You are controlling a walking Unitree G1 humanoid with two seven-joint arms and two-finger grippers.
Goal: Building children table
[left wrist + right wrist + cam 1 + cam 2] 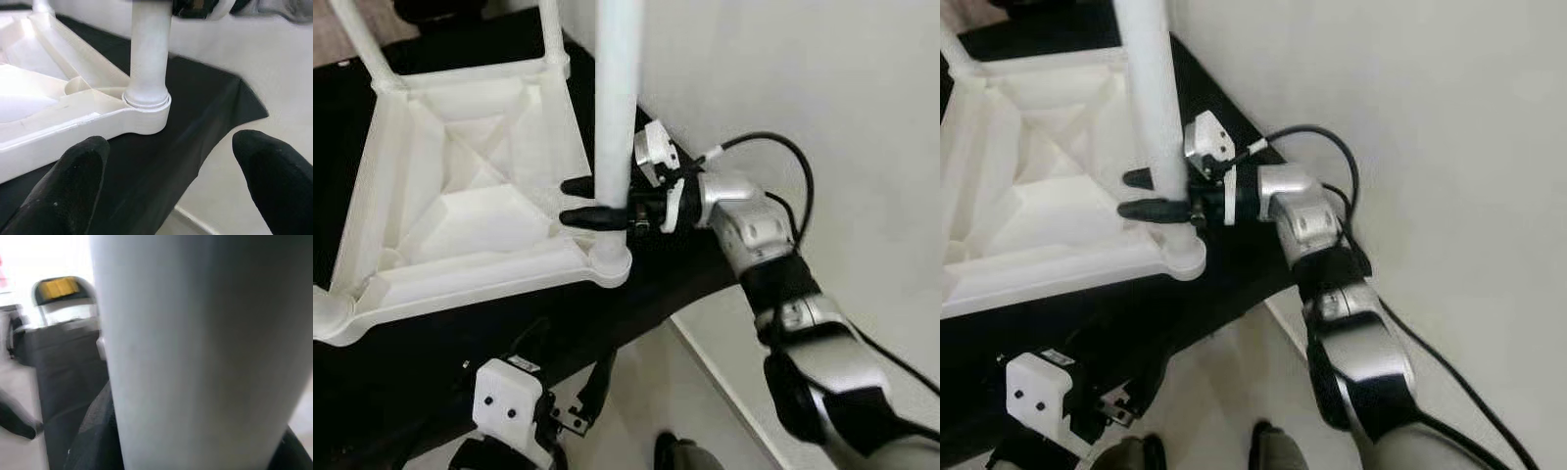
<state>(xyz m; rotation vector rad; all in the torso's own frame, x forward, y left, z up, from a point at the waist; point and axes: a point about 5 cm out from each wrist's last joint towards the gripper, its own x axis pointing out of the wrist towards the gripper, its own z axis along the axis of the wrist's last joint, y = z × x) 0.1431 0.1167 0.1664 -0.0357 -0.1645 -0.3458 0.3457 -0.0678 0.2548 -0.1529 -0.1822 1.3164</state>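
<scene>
A white plastic children's table (460,196) lies upside down on a black cloth (666,274). A white leg (615,98) stands upright in the near right corner socket (146,105). My right gripper (570,202) is shut on this leg just above the socket, one black finger on each side. The leg (195,352) looms close in the right wrist view. Two more legs (357,39) rise at the far corners. My left gripper (171,181) is open, low below the table's near edge, facing the socket from a short distance.
A white wall (803,78) runs close along the right side of the black-covered surface. Pale floor (646,392) lies below the cloth's near edge, where my feet (671,452) stand. A folding chair with a yellow back (61,289) stands further off.
</scene>
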